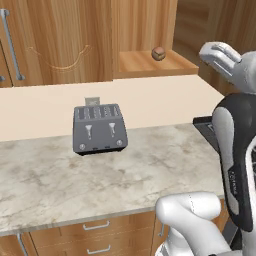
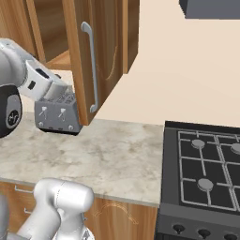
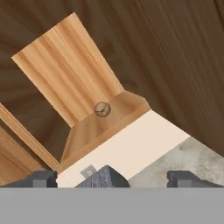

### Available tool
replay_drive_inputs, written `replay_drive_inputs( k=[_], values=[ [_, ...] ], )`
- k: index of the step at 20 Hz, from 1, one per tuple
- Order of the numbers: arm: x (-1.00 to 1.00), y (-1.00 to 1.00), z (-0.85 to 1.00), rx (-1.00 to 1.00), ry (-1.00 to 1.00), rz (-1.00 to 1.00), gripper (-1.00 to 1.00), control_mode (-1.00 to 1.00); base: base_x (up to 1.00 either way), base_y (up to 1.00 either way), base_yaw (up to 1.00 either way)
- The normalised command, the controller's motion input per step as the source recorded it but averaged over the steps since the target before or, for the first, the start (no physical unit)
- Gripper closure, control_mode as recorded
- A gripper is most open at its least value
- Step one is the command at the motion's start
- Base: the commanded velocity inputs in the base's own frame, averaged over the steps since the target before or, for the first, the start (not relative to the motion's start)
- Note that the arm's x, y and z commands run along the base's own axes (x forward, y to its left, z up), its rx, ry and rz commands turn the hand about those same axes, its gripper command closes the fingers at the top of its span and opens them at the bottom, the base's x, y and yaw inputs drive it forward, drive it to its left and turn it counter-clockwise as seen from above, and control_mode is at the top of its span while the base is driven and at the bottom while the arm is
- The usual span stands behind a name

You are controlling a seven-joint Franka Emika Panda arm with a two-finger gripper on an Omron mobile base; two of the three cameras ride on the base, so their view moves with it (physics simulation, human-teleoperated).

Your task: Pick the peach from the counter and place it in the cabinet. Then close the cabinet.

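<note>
1. My tool (image 3: pixel 112 178) stands with its jaws spread wide and nothing between them; the two dark fingertips (image 3: pixel 41 178) rise at the bottom of the hand view, well apart.
2. The peach (image 1: pixel 158 53) sits on the light wood shelf (image 1: pixel 145 64) inside the cabinet (image 1: pixel 142 25), near the back wall, clear of my tool.
3. The cabinet door (image 2: pixel 96 56) is swung open and juts out over the desk (image 1: pixel 100 175); its long silver bar handle (image 2: pixel 90 65) faces the right base camera.
4. A grey four-slot toaster (image 1: pixel 99 128) stands on the desk below and left of the open compartment; in the right base view the open door's edge covers part of it, and my forearm passes in front of it.
5. A black stove top (image 2: pixel 206 168) with burners adjoins the desk on the right.
6. Drawers (image 1: pixel 95 232) with short handles run beneath the desk's front edge.
</note>
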Motion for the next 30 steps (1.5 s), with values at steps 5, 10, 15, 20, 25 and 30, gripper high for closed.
replay_drive_inputs(
  k=[5, 10, 15, 20, 25, 30],
  values=[
    [-1.00, -0.46, 0.00, 0.33, 0.00, 0.03, -1.00, -1.00, 0.00, 0.00, 0.00],
    [-1.00, -0.66, -0.24, 0.37, 0.00, 0.08, -1.00, -1.00, 0.00, 0.00, 0.00],
    [-0.70, -0.99, -0.36, 0.42, 0.00, 0.09, -1.00, -1.00, 0.00, 0.00, 0.00],
    [0.35, -0.98, -0.56, 0.41, 0.00, 0.11, -1.00, -1.00, 0.00, 0.00, 0.00],
    [1.00, -0.74, -0.51, 0.33, 0.00, 0.16, -1.00, -1.00, 0.00, 0.00, 0.00],
    [1.00, -0.25, -0.22, 0.24, -0.01, 0.10, -1.00, -1.00, 0.00, 0.00, 0.00]
  ],
)
